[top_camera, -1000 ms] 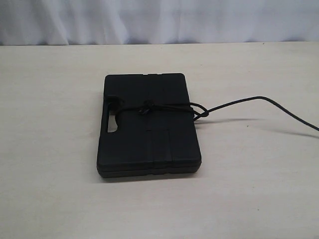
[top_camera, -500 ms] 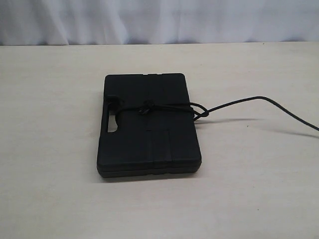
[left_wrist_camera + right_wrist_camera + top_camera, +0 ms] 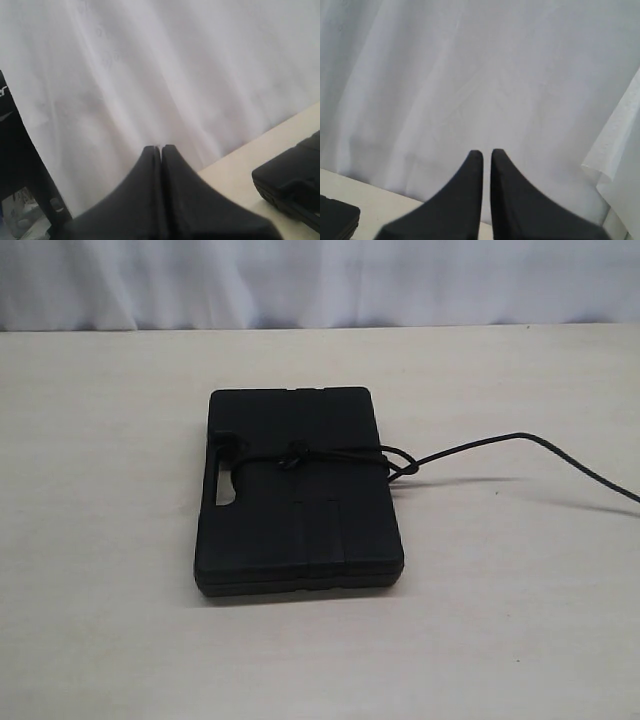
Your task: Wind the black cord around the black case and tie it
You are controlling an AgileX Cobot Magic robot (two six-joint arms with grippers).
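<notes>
Cord (image 3: 460, 448), thin and matte, girds flat rectangular case (image 3: 300, 525).

The light is soft and even, and the pale table (image 3: 120, 640) looks bright. It seems to come from above and the far side: the black cord (image 3: 470, 446) drops a faint gray shadow just nearer on the table, and the black case (image 3: 300, 510) has a thin dark shadow along its near edge. The case is so dark its shapes hardly show. The left gripper (image 3: 161, 148) and right gripper (image 3: 487, 152) look blurry, up close against a very bright white curtain (image 3: 470, 75).
</notes>
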